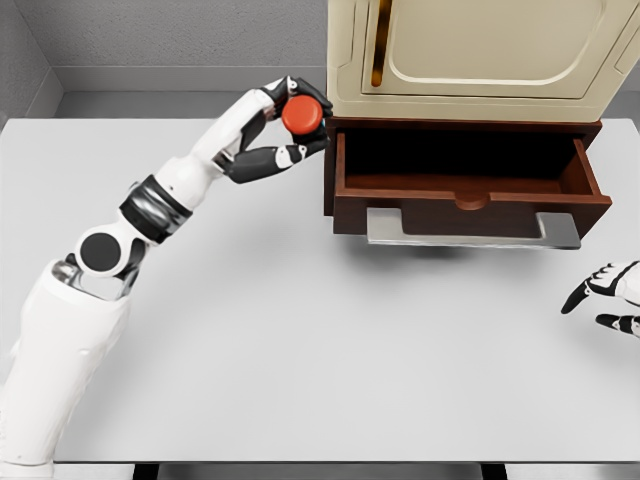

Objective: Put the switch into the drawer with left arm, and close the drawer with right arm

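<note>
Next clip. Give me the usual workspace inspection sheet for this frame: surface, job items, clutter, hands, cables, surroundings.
Surface: white table, bare apart from the drawer unit.
Job's things: red switch held in the air, just left of the drawer's left wall, not yet inside. Brown drawer pulled open; its inside looks empty, with a grey handle along its front.
Clutter: nothing seen.
Hands: left hand closed around the switch, arm reaching in from the lower left. Right hand at the right edge, low near the table, fingers relaxed, holding nothing.
Cables: nothing seen.
Surroundings: cream cabinet sits above the drawer; grey wall behind.
</note>
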Controlling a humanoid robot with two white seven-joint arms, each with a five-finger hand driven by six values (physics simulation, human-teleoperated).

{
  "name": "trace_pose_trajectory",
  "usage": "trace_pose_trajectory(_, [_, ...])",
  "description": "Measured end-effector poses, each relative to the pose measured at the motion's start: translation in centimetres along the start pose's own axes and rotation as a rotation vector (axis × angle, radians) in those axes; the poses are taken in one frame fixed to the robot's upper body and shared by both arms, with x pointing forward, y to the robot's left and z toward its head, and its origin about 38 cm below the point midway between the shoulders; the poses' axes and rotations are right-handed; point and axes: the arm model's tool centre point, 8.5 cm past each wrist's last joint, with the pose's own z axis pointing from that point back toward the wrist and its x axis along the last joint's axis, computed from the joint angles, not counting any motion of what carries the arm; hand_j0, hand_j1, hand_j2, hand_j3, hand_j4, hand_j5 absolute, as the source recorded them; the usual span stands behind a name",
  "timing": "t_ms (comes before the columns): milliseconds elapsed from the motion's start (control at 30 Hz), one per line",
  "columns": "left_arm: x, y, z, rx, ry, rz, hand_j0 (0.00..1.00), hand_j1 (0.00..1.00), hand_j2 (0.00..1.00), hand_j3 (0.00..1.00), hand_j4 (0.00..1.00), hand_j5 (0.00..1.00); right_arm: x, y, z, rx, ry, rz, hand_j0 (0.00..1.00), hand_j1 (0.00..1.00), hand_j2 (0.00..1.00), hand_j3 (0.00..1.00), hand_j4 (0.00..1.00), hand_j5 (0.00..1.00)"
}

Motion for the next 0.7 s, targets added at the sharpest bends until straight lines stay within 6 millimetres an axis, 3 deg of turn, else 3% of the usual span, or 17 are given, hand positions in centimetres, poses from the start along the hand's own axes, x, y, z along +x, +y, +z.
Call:
trace_pose_trajectory(367, [1.2, -2.5, -3.1, -0.046, -0.042, -0.037, 0.35, 0.35, 0.35, 0.35, 0.35, 0.35, 0.0, 0.1, 0.0, 0.002, 0.0, -0.001, 0.59, 0.59, 0.59, 0.59, 0.59, 0.59])
trace_pose_trajectory(700, [1.5, -3.5, -5.9, -0.092, -0.036, -0.129, 0.35, 0.35, 0.35, 0.35, 0.35, 0.35, 0.0, 0.2, 0.0, 0.004, 0.0, -0.003, 0.59, 0.59, 0.59, 0.59, 0.59, 0.59])
